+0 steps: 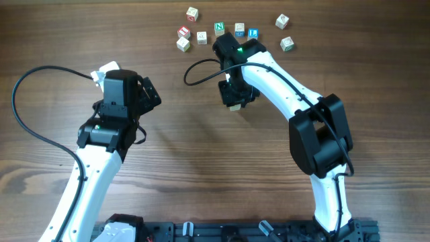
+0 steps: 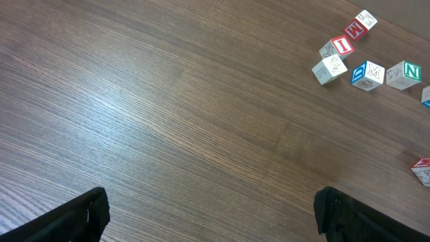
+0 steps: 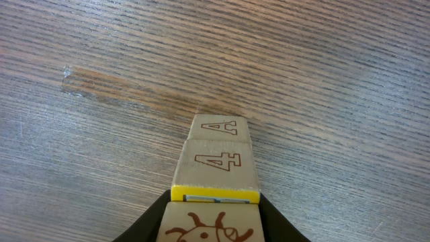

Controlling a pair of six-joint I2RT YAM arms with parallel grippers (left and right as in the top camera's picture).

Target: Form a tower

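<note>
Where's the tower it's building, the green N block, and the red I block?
tower (image 3: 216, 161), right wrist view, on the 4 face.
green N block (image 1: 219, 28), overhead view, on its top face.
red I block (image 2: 343, 46), left wrist view, on its red-lettered face.

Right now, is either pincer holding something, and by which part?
The right pincer holds the tower by the two sides of its top cube. The left pincer is open and holds nothing.

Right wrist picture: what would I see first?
A little tower of letter blocks stands up from the table, squeezed in the right hand. In the overhead picture, loose blocks lie scattered on the far side, and the left hand hangs wide open.
</note>
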